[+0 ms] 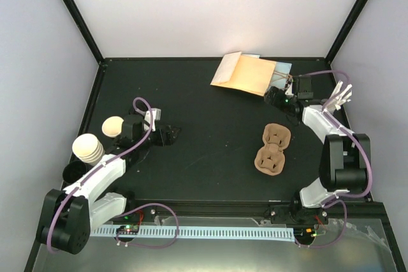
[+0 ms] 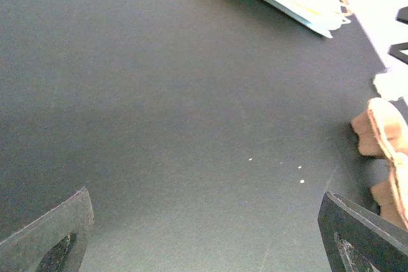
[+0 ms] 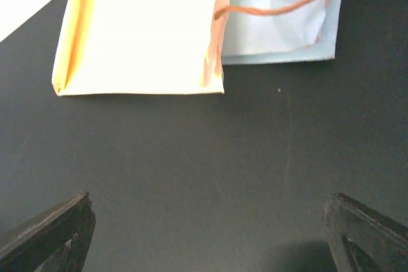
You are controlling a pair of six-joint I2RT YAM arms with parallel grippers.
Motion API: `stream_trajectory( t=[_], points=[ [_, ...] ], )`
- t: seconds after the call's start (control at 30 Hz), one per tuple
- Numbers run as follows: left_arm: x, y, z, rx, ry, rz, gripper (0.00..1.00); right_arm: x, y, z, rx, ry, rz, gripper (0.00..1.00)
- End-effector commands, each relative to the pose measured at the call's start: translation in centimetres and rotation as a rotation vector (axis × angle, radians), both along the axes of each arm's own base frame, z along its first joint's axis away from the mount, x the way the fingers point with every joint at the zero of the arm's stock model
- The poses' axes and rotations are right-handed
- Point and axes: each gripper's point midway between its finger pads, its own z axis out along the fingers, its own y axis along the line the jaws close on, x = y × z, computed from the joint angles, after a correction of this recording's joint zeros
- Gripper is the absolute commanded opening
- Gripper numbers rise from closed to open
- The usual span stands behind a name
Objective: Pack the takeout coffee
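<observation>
No takeout coffee with a black lid shows in any view. A tan paper bag (image 1: 245,73) lies flat at the back of the black table (image 1: 210,157); the right wrist view shows the bag (image 3: 140,30) close ahead. My right gripper (image 1: 275,97) hovers open just in front of the bag's right corner, and its jaws (image 3: 207,234) hold nothing. Left of the middle, my left gripper (image 1: 167,135) is open over bare table, with nothing between its jaws (image 2: 204,234). A brown pulp cup carrier (image 1: 273,150) lies right of centre, and its edge (image 2: 382,132) also appears in the left wrist view.
A stack of lidless cream cups (image 1: 88,148) and a single cream cup (image 1: 113,125) stand at the left by my left arm. A black round object (image 1: 73,171) sits beside them. A pale blue sheet (image 3: 280,23) and the bag's string handle (image 3: 287,7) lie beside the bag.
</observation>
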Motion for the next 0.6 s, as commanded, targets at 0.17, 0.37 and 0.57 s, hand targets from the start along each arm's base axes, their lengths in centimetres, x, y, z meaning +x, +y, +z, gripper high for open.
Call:
stream_trajectory(
  t=[0.17, 0.37, 0.57],
  points=[
    [0.9, -2.0, 4.7, -0.059, -0.175, -0.109, 0.99, 5.7, -1.1, 1.0, -0.002, -0.041, -0.047, 1.0],
    [-0.1, -2.4, 4.4, -0.081, -0.234, -0.151, 0.99, 8.7, -1.3, -0.2, 0.049, -0.018, -0.021, 0.92],
    [-0.6, -2.4, 4.1, -0.091, -0.264, -0.164, 0.99, 10.9, -0.9, -2.0, 0.09, 0.016, 0.008, 0.88]
  ],
)
